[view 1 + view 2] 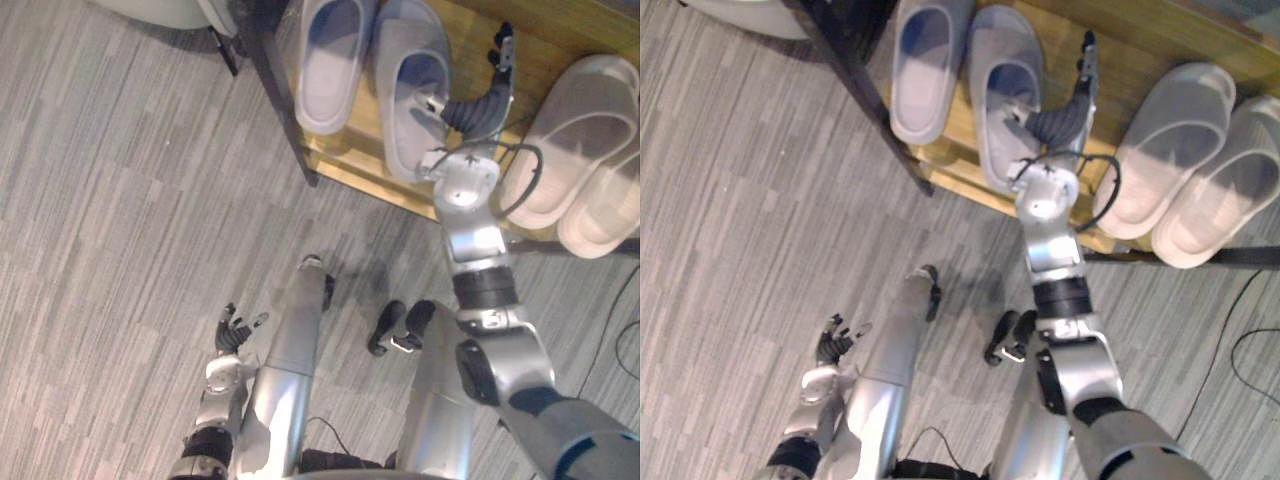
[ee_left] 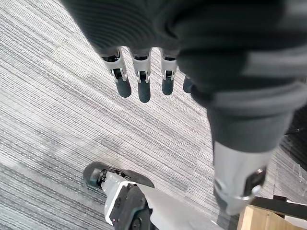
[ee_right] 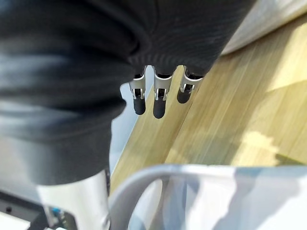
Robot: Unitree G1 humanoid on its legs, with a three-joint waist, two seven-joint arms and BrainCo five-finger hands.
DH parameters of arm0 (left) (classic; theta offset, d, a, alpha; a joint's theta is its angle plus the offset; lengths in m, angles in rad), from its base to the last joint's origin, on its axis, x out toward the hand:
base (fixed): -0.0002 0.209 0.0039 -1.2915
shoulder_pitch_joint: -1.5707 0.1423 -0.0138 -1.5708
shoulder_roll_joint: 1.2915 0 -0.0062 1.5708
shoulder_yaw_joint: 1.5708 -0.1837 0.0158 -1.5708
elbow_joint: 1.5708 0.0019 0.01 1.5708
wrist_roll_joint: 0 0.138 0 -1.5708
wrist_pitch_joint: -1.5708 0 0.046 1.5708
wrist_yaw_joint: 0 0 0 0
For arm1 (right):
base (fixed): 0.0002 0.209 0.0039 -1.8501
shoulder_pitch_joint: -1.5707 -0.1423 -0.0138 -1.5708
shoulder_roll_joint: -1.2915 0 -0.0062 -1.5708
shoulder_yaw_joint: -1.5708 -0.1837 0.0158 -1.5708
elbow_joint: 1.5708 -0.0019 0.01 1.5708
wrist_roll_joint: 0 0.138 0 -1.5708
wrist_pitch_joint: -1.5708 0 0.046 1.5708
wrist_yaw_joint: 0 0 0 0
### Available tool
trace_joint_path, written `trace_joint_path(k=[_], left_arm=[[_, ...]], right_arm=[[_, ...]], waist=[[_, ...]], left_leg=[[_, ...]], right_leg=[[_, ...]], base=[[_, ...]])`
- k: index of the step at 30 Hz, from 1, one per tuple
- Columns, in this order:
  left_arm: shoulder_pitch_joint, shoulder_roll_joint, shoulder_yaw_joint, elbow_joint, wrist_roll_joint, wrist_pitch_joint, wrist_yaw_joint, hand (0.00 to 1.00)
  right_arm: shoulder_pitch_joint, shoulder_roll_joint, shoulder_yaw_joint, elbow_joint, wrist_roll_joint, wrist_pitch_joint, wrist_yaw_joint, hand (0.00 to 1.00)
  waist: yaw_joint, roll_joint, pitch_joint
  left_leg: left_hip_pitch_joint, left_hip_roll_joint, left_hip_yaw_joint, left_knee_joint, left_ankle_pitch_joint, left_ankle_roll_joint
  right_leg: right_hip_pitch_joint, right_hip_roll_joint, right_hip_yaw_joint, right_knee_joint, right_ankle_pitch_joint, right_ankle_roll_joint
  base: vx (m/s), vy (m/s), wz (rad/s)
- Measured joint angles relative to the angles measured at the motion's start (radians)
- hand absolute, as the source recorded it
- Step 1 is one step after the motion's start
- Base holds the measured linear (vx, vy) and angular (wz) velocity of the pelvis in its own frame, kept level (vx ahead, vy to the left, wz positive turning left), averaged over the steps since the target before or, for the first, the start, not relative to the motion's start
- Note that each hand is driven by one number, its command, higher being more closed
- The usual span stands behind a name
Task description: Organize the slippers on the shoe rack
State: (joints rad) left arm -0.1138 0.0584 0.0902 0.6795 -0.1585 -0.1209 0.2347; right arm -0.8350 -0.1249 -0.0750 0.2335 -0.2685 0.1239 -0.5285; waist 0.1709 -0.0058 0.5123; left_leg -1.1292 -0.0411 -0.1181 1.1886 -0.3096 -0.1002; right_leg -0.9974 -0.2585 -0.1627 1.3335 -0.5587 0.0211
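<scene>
Both pairs sit on the wooden shoe rack [image 1: 470,30]. The grey slippers [image 1: 410,80] lie side by side at the left. The beige slippers [image 1: 575,130] at the right lie side by side, roughly parallel. The right hand [image 1: 1077,95] reaches over the bare shelf between the pairs, its fingers [image 3: 158,103] straight, close together and empty, probably poised to nudge a slipper; whether it touches one is unclear. The left hand [image 1: 235,335] hangs idle over the carpet [image 1: 120,200], fingers loosely spread.
</scene>
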Motion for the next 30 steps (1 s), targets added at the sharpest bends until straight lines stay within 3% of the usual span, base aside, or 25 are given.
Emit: trace_joint_path(k=[6, 14, 19, 30], left_arm=[[0.000, -0.001, 0.023, 0.011, 0.000, 0.005, -0.001, 0.00], [-0.010, -0.016, 0.088, 0.041, 0.001, 0.023, 0.001, 0.00], [-0.014, -0.015, 0.100, 0.050, 0.002, 0.034, 0.003, 0.00], [-0.043, -0.015, 0.131, 0.081, 0.021, 0.053, 0.027, 0.00]], right_arm=[[0.087, 0.091, 0.000, -0.030, 0.038, -0.017, -0.002, 0.00], [0.185, 0.214, 0.018, -0.030, 0.213, -0.077, 0.015, 0.00], [0.211, 0.246, 0.062, -0.023, 0.273, -0.115, 0.042, 0.00], [0.207, 0.247, 0.163, -0.019, 0.369, -0.132, 0.083, 0.00]], waist=[[-0.009, -0.008, -0.005], [-0.018, -0.012, -0.005], [-0.020, -0.017, -0.006], [-0.020, -0.029, 0.001]], left_leg=[[0.028, 0.014, 0.014, -0.007, -0.009, 0.008], [0.047, 0.016, 0.018, -0.021, -0.010, 0.009], [0.056, 0.016, 0.016, -0.029, -0.010, 0.009], [0.057, 0.015, 0.019, -0.031, -0.011, 0.011]], right_leg=[[0.024, 0.009, 0.007, -0.018, 0.003, 0.005], [0.046, 0.013, 0.005, -0.037, 0.009, 0.005], [0.056, 0.013, 0.003, -0.047, 0.011, 0.009], [0.057, 0.013, 0.004, -0.051, 0.012, 0.011]], base=[[-0.01, 0.027, -0.09], [0.00, 0.000, 0.00], [0.00, 0.000, 0.00], [0.00, 0.000, 0.00]])
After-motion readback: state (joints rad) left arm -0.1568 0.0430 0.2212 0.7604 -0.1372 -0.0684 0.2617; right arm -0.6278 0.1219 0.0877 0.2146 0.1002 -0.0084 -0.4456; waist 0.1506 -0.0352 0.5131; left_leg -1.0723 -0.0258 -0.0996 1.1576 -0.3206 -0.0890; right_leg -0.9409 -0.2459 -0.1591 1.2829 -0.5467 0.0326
